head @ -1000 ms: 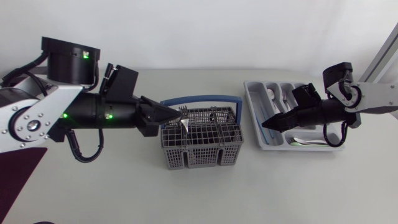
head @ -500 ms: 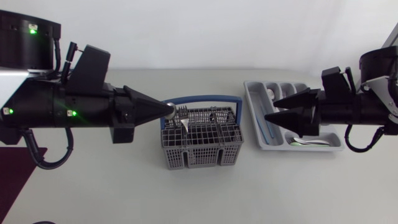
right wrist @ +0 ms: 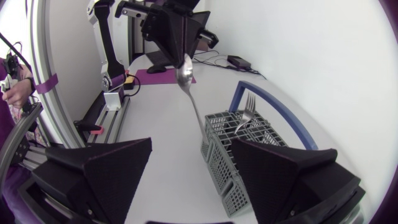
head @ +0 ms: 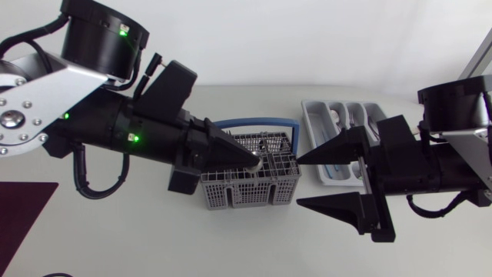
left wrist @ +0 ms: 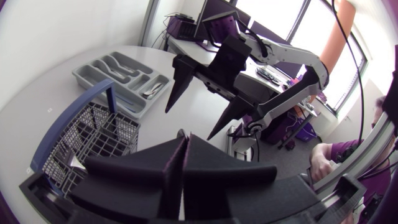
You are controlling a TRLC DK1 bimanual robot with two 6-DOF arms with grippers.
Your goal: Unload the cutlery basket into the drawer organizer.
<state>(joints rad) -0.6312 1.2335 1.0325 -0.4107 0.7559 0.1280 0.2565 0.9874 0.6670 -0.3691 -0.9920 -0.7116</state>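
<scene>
Left tool (head: 250,160) clenched on spoon (right wrist: 185,71) at its bowl end, handle hanging down over the basket (head: 246,188). Right tool (head: 298,181) released, fingers wide, just beside the basket on the organizer (head: 319,115) side. Spoon is light, stiff, slick metal, and a bowl grip may swivel, so the handle is the better hold. Fork (right wrist: 247,106) stands in basket. Organizer is near but partly under the right arm; open desk (head: 154,238) in front of the basket for moving
</scene>
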